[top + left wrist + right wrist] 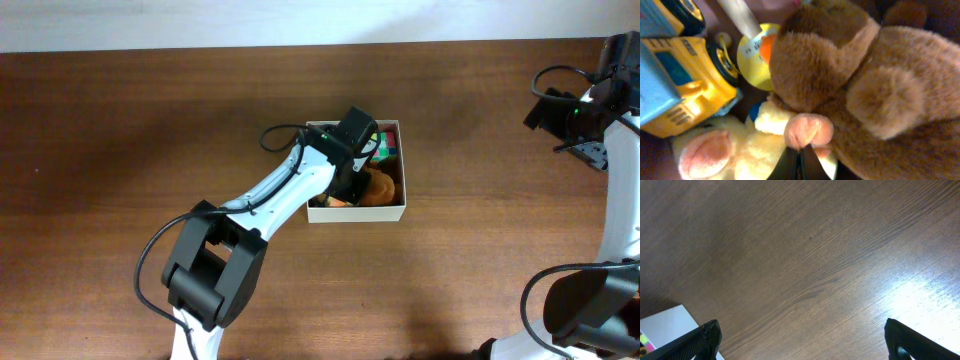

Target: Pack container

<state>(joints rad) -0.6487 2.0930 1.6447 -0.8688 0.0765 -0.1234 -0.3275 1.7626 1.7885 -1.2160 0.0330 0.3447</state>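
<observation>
The container (pixel 375 213) sits mid-way along the counter (pixel 120 120): light cardboard, probably slides easily, best held by a wall. Left end effector (pixel 800 162) is closed inside it beside a brown plush toy (pixel 875 85); right end effector (pixel 802 340) spread wide, empty

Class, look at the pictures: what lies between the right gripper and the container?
Nothing but bare table lies between the right gripper and the container. The overhead view shows this best, and the right wrist view also shows wood grain and a corner of the container.
</observation>
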